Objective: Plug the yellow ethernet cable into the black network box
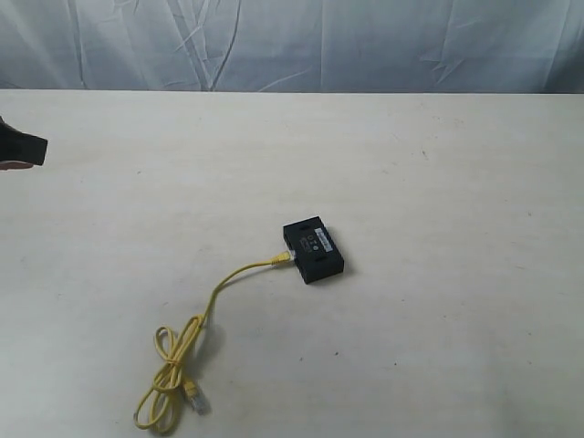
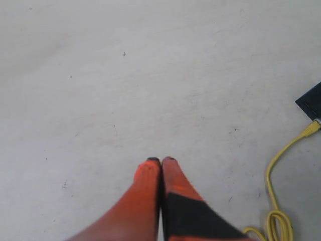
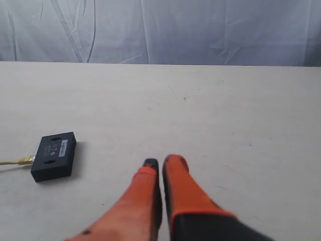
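The black network box (image 1: 313, 249) lies flat near the middle of the table. One end of the yellow ethernet cable (image 1: 219, 292) sits in the box's left side at its plug (image 1: 281, 259). The rest trails toward the front into loose loops, and the free plug (image 1: 194, 397) lies on the table. In the left wrist view my left gripper (image 2: 161, 160) is shut and empty over bare table, with the box's corner (image 2: 312, 100) and the cable (image 2: 273, 170) off to one side. My right gripper (image 3: 162, 163) is shut on nothing, well apart from the box (image 3: 54, 155).
A black part of the left arm (image 1: 26, 148) shows at the far left edge of the exterior view. A wrinkled pale cloth backdrop (image 1: 292, 41) hangs behind the table's far edge. The pale tabletop (image 1: 438, 182) holds nothing else.
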You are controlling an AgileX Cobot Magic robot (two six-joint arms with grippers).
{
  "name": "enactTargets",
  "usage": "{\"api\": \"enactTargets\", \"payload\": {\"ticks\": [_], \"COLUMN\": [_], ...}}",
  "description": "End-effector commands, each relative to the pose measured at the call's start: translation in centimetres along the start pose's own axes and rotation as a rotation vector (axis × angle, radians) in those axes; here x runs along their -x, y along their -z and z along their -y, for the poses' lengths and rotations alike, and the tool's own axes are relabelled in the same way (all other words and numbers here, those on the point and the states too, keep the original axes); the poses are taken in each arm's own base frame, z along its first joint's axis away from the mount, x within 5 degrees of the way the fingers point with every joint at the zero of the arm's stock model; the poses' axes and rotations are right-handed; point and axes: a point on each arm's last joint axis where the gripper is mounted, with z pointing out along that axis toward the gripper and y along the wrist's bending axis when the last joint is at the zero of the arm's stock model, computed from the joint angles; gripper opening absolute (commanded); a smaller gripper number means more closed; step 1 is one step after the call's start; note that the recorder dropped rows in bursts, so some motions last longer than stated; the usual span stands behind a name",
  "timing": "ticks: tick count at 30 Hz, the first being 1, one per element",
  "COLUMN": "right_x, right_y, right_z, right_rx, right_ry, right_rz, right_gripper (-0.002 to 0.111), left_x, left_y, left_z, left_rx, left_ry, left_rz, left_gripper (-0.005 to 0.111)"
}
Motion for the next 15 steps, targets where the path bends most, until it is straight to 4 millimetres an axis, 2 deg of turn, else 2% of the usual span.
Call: {"api": "enactTargets", "payload": {"ticks": [1,6,15], "right_x": [-0.6,-2.2,-2.2], "right_y": [-0.3,-1.0,-1.0], "right_z": [0.1,0.2,0.3], "right_rx": [-0.011,-0.012,-0.029], "right_ry": [0.005,-0.001,-0.006], "right_rz": [0.001,-0.024,-0.019], "right_gripper": [0.006,0.006,0.006], "left_x": [0.0,0.0,0.0], "left_y": [0.1,0.1,0.1], "left_z": [0.0,0.0,0.0], "left_rx": [0.005,0.005,0.005], "left_ry": [-0.001,-0.001,-0.001], "left_rz": [0.010,0.010,0.010], "left_gripper": [0.000,0.000,0.000]}}
